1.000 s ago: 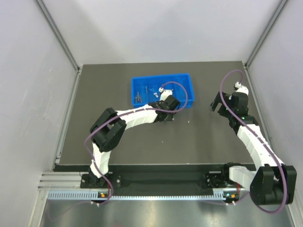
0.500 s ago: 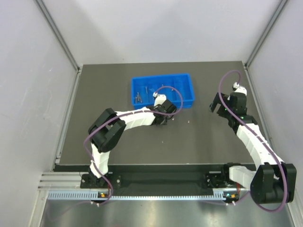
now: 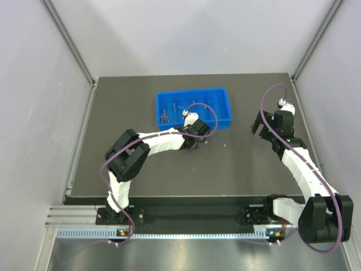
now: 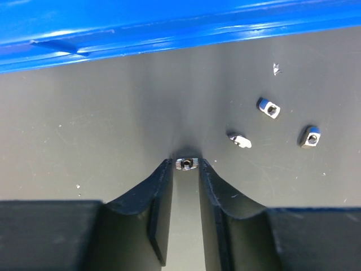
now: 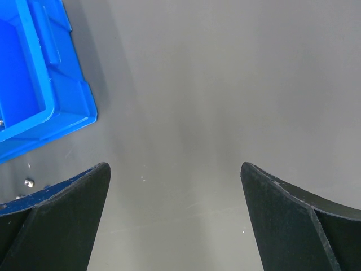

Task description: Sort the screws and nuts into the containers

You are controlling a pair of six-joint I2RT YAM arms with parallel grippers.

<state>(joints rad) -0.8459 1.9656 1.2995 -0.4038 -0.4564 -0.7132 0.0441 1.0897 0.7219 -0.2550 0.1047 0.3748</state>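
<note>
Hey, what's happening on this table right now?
The left claw is down on the table by the blue tray, fingers bracketing one nut; whether it's pinched yet is unclear. Three more nuts lie loose beside it. The right claw hangs open over bare table, holding nothing.

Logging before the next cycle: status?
Left pincer closing on nut, on table. Right pincer open, empty. Three loose nuts alongside; tray ahead, nothing between.

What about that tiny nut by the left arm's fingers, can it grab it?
Probably yes. The nut lies on the table right between the left gripper's fingertips, and nothing covers it.
</note>
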